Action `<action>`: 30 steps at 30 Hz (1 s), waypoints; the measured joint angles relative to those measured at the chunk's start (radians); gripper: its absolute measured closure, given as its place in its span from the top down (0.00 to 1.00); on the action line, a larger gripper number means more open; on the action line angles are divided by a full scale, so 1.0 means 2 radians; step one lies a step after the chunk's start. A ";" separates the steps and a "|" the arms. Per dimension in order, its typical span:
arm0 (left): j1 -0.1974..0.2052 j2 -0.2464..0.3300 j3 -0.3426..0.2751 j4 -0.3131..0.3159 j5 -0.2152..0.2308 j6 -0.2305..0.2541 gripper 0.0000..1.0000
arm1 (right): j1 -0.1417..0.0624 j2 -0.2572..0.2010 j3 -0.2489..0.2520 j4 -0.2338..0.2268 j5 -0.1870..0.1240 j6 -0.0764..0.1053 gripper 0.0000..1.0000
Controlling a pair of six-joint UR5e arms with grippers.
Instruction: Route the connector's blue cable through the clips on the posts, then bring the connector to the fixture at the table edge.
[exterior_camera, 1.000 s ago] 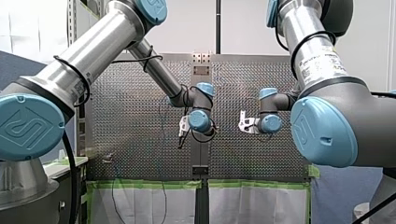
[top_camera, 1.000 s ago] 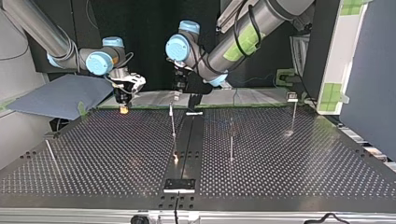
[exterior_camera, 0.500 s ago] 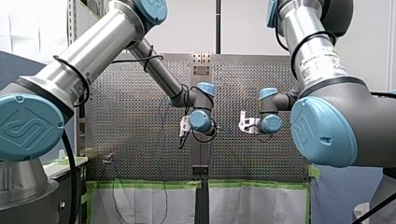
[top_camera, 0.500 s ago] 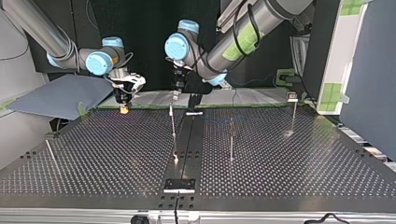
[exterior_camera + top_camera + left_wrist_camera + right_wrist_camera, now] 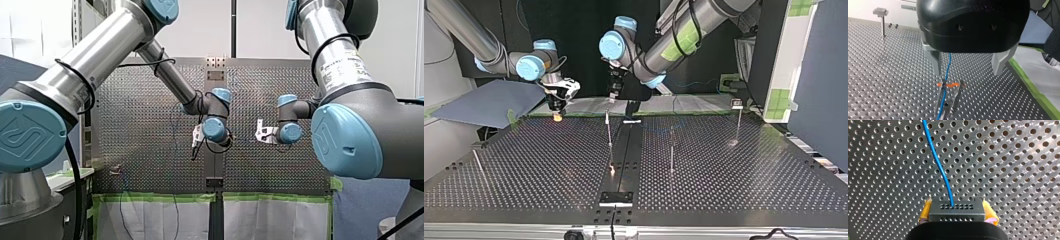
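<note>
Grey connector sits clamped between my right jaws.

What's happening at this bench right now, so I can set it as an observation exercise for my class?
My right gripper is shut on the grey connector, its blue cable trailing over the perforated table. My left gripper hangs open above a post's clip, where the cable appears to run through. Routing is underway.
</note>
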 joint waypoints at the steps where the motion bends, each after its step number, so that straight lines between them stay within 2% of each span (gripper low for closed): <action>1: -0.001 0.003 -0.003 0.002 -0.001 0.000 0.99 | 0.000 0.000 0.000 0.000 0.000 0.000 0.00; 7: -0.011 0.026 -0.027 0.023 0.001 -0.011 0.99 | 0.000 0.000 0.000 0.000 -0.001 0.000 0.00; 17: -0.017 0.068 -0.069 0.065 0.029 -0.052 0.99 | -0.002 0.001 0.000 0.000 -0.007 0.006 0.00; 22: -0.013 0.090 -0.091 0.087 0.028 -0.073 0.99 | -0.002 0.001 0.000 0.000 -0.012 0.009 0.00; 30: -0.017 0.126 -0.127 0.123 0.015 -0.107 0.99 | -0.002 0.001 0.000 0.000 -0.020 0.014 0.00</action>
